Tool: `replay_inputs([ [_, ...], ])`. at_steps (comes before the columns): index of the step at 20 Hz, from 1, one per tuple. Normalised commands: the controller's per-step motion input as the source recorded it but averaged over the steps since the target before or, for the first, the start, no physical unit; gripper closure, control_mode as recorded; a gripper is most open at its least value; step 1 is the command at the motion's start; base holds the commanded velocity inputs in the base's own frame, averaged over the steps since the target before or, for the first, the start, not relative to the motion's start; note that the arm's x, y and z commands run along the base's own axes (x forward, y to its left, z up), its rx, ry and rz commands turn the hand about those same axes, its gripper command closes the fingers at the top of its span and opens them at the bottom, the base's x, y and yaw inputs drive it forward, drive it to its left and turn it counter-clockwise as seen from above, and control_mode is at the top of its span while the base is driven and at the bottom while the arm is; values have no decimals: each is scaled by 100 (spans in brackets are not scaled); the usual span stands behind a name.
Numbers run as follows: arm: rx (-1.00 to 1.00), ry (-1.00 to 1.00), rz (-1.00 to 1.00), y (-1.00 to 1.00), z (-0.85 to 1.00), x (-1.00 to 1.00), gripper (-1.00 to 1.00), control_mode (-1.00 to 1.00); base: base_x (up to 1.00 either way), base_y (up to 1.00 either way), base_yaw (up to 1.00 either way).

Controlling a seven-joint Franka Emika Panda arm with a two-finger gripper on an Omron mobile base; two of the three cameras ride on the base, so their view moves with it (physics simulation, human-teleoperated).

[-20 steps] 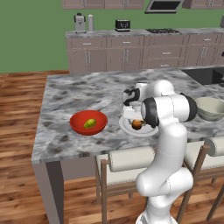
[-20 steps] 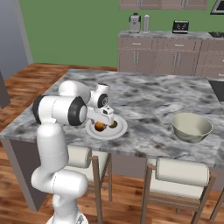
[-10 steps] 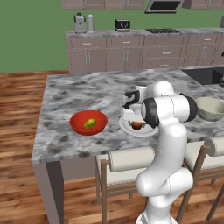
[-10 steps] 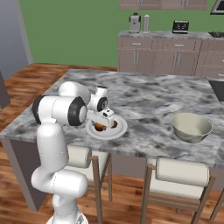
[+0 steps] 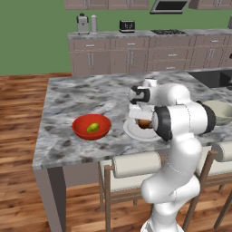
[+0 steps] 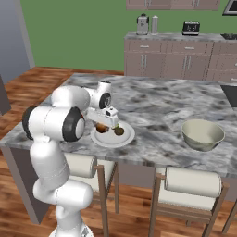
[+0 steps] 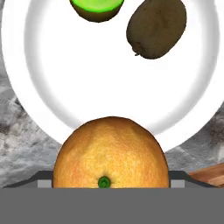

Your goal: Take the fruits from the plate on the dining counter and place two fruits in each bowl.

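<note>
My gripper (image 7: pixel 110 180) is shut on the round orange (image 7: pixel 110 153), which bulges large between the fingers at the near rim of the white plate (image 7: pixel 65 87). On that plate lie the green kiwi half (image 7: pixel 97 6) and the brown kiwi (image 7: pixel 156 27). From the left base, the gripper (image 5: pixel 139 118) hangs over the plate (image 5: pixel 134 132) with the orange (image 5: pixel 144 123) under it. The red bowl (image 5: pixel 92 127) left of it holds the yellow-green pear (image 5: pixel 93 128). The right base view has the orange (image 6: pixel 101 127) held above the plate, the kiwi (image 6: pixel 119 131) on it, and the beige bowl (image 6: pixel 202 134) farther right.
The marbled dining counter (image 5: pixel 81 97) carries all of this; the beige bowl (image 5: pixel 220 111) sits near its right end. Stools with padded backs (image 6: pixel 192 181) line the near edge. The brown-cabinet kitchen counter (image 5: pixel 136 50) with appliances stands behind.
The hand has risen a little from the plate. Bowls, plate and the other fruits have stayed where they were.
</note>
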Motion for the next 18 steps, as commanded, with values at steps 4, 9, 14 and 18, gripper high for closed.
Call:
replay_inputs([
  [4,0,-3,0,46,95,-91,100,-100,0,0,0],
  [9,-2,-11,2,88,77,-85,100,-100,0,0,0],
  [14,-1,-1,13,91,53,-17,100,-100,0,0,0],
  [18,-5,-11,10,93,1,18,100,-100,0,0,0],
])
